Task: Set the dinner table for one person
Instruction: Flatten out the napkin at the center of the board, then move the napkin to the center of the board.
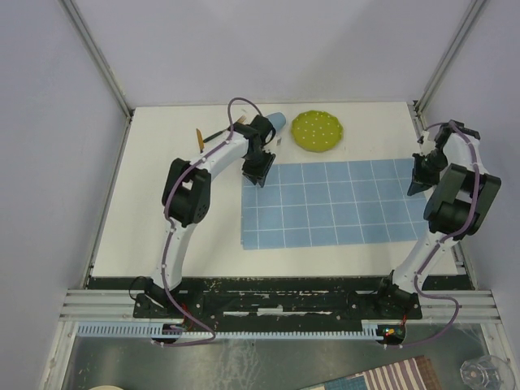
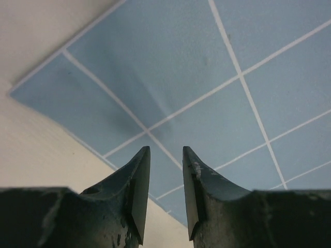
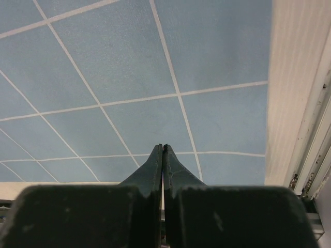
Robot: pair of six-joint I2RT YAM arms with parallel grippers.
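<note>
- Top view: my left gripper [image 1: 258, 172] hangs over the far-left corner of the blue grid cloth [image 1: 341, 203]. The cloth lies on the dinner table [image 1: 187, 227], whose white top spreads out on every side of both my tools.
- Just beyond my left wrist sits a blue cup [image 1: 276, 122], partly hidden by the arm. A green plate [image 1: 318, 130] lies to the cup's right.
- My right gripper [image 1: 418, 184] is at the cloth's right edge, close to the table's right side.
- Left wrist view: my two fingers [image 2: 137, 175] stand spread with a clear gap and nothing between them. The cloth lies under the tips, its corner points off to my left, and bare table shows beside it.
- Right wrist view: my fingers [image 3: 176, 170] are pressed together tip to tip with no gap. The cloth fills the space ahead of them; I cannot tell whether the tips touch it or nip any of it. A strip of table runs along my right, with a metal rail [image 3: 310, 155] beyond it.
</note>
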